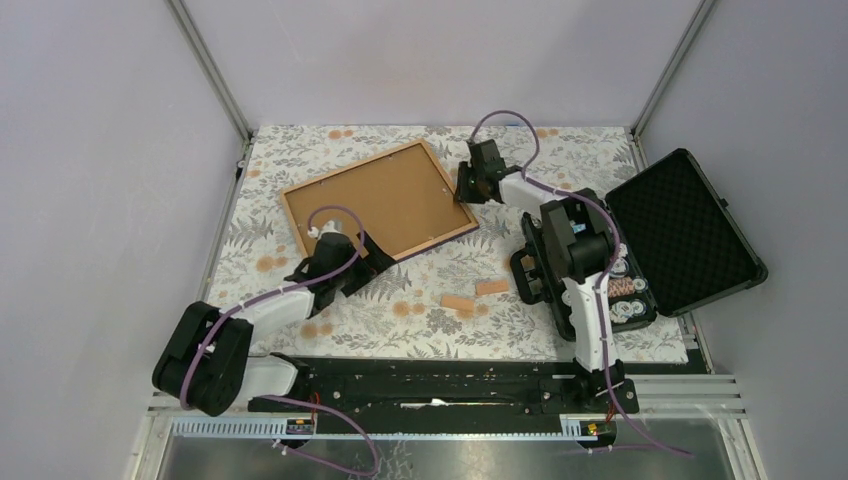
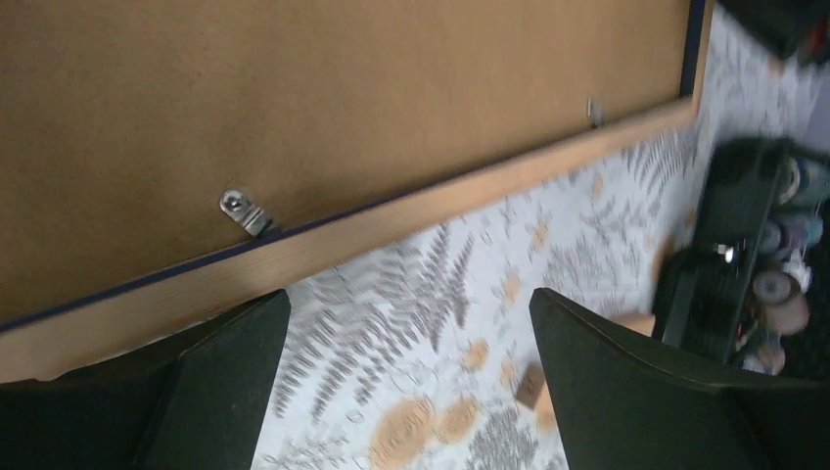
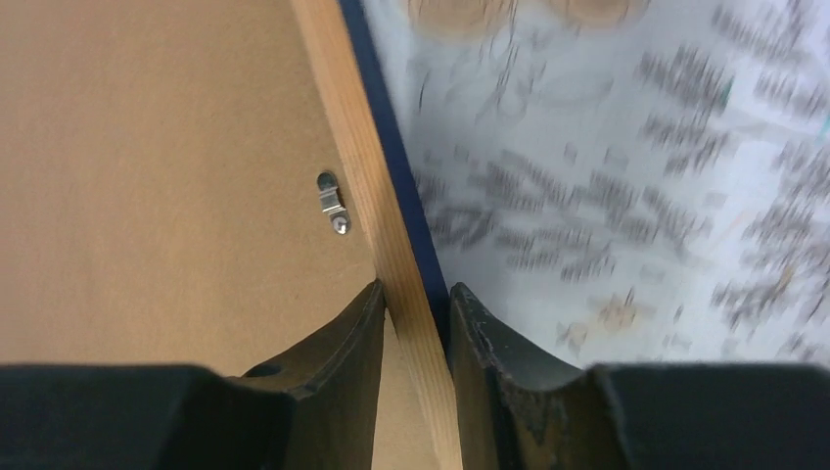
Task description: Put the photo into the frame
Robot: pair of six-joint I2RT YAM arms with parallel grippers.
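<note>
1. Thin-rimmed rectangular light-wood picture frame (image 1: 352, 166) lies back-up and askew on the far left half of the table. One long edge faces the left arm.
2. Nearest the arm bases, a flat tablecloth printed with grey leaves and orange flowers (image 1: 440, 320) covers the table. A few small flat tan pieces (image 1: 475, 295) rest on it, well apart from the frame's near corner.
3. The left gripper (image 1: 372, 258) (image 2: 406, 333) hangs just beside that near long edge, its dark fingers spread wide with printed cloth showing between them. One finger overlaps the rim in the wrist view, but I cannot tell whether it touches.
4. The near edge (image 2: 391, 217) is a flat band of pale wood with a thin navy line along its inner side. A small bright metal turn clip (image 2: 245, 211) sits at the rim on the matte brown fibreboard backing (image 2: 294, 88).
5. At the right edge of the table an open black hard case with a pebbled foam lining (image 1: 690, 225) holds rolls of tape (image 1: 628, 310). The right arm reaches over this case to the frame.
6. The right gripper (image 1: 464, 192) (image 3: 416, 308) pinches the frame's right short edge (image 3: 358, 176). One finger is on the backing side and the other on the navy outer side. Another metal clip (image 3: 333, 204) lies just beyond the fingers.
7. Farthest out, the frame's far corner comes near the cloth's far edge, and its left corner comes near the left edge. I cannot tell whether the frame is lifted.
</note>
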